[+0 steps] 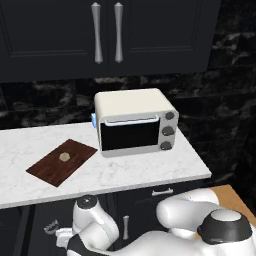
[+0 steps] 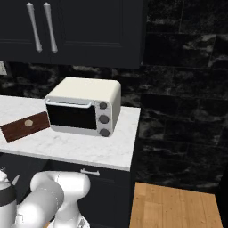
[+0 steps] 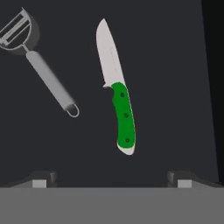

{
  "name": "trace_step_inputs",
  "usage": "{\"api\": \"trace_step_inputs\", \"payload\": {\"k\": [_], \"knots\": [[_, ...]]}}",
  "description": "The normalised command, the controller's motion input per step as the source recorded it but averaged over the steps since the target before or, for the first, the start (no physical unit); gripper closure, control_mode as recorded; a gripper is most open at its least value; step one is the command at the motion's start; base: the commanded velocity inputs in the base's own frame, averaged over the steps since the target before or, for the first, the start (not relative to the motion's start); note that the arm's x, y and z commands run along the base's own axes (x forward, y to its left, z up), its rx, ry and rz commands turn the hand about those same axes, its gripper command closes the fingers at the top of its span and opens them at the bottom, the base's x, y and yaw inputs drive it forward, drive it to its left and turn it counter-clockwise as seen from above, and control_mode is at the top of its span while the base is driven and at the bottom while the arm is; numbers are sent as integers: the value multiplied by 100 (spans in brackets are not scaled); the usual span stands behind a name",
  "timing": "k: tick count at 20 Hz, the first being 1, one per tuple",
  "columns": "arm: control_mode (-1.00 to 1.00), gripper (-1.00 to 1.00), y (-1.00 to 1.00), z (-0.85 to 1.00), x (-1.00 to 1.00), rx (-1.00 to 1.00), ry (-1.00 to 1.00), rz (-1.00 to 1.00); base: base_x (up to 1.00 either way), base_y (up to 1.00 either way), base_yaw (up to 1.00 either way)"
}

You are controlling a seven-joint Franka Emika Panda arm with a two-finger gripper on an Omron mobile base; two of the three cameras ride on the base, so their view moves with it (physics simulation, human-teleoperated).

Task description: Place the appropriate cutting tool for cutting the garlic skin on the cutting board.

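Lying flat on a dark surface below the hand, the knife [image 3: 118, 94] had its silver blade pointing toward the top of the hand view and its green handle toward the bottom, roughly centred between the two finger tips. The gripper [image 3: 111, 177] hung above it with its jaws spread wide and nothing between them; neither finger tip touched the handle. Beside the knife, toward the left of that view and apart from it, lay the grey peeler [image 3: 41, 65], its forked head toward the upper corner and its loop end nearest the knife's handle.

Up on the white marble counter [image 1: 150, 170], the cutting board [image 1: 55, 167] sat to the left of the toaster oven [image 1: 135, 122], with the garlic [image 1: 64, 157] resting on it as a small tan lump. The board carried no tool.

Judged from this, the task was at an early stage: the hand looked lined up over the right tool, but the grasp was not yet made. What remained was to lower onto the green handle, close on it, lift it clear without catching the peeler, carry it up to the counter and set it on the board near the garlic.
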Motion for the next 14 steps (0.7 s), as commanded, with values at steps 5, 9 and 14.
{"api": "trace_step_inputs", "payload": {"k": [5, 9, 14], "knots": [[-100, -100, 18, -2, 6, -5, 0, 0, 0, 0, 0], [-100, -100, 1, -14, 0, -10, 0, 0, 0, 0, 0], [-100, -100, 0, -12, 8, -8, 0, 1, 0, 0, 0]]}}
